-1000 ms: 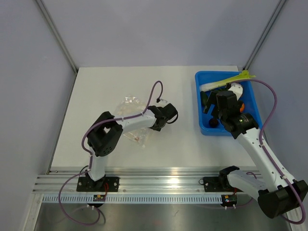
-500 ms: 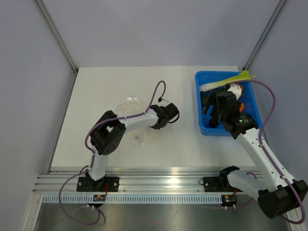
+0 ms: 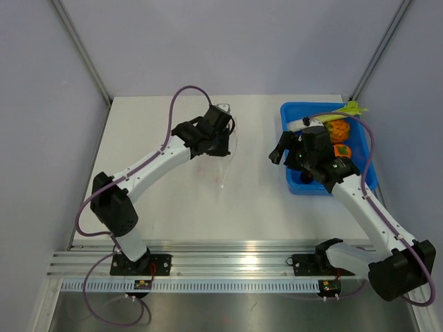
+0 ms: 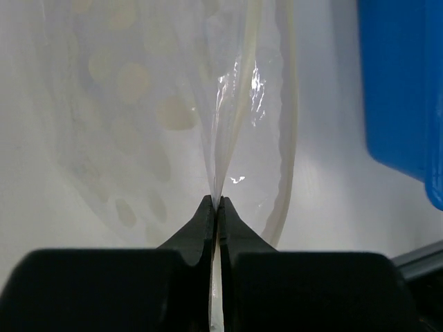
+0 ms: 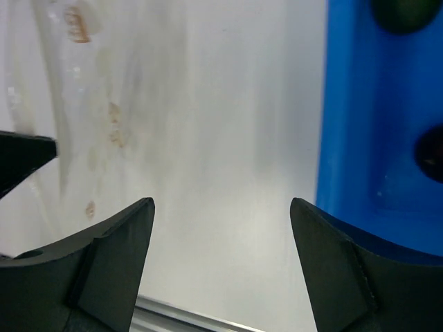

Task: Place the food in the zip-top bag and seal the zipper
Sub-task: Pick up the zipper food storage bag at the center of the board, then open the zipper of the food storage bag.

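My left gripper [image 3: 223,135] is shut on the edge of the clear zip-top bag [image 3: 223,158], which hangs below it above the table's middle. The left wrist view shows the fingertips [image 4: 217,202] pinching the film, and a pale ribbed strip, the zipper [image 4: 285,152], runs along the bag's [image 4: 159,104] right edge. The food lies in the blue bin [image 3: 296,185]: an orange pineapple [image 3: 337,129], a small orange piece [image 3: 342,151] and a dark round one [image 3: 306,178]. My right gripper [image 3: 282,151] is open and holds nothing, just left of the bin's left wall [image 5: 346,138].
Green leaves [image 3: 349,108] stick out over the bin's far rim. The right wrist view shows two dark round pieces [image 5: 405,14] in the bin, the hanging bag [image 5: 69,104] and a left fingertip [image 5: 24,155] at the left. Frame posts stand at the table's back corners.
My left gripper shut on the bag and carried it up and toward the far middle. My right gripper came out of the bin leftward over its wall, and its jaws narrowed a little.
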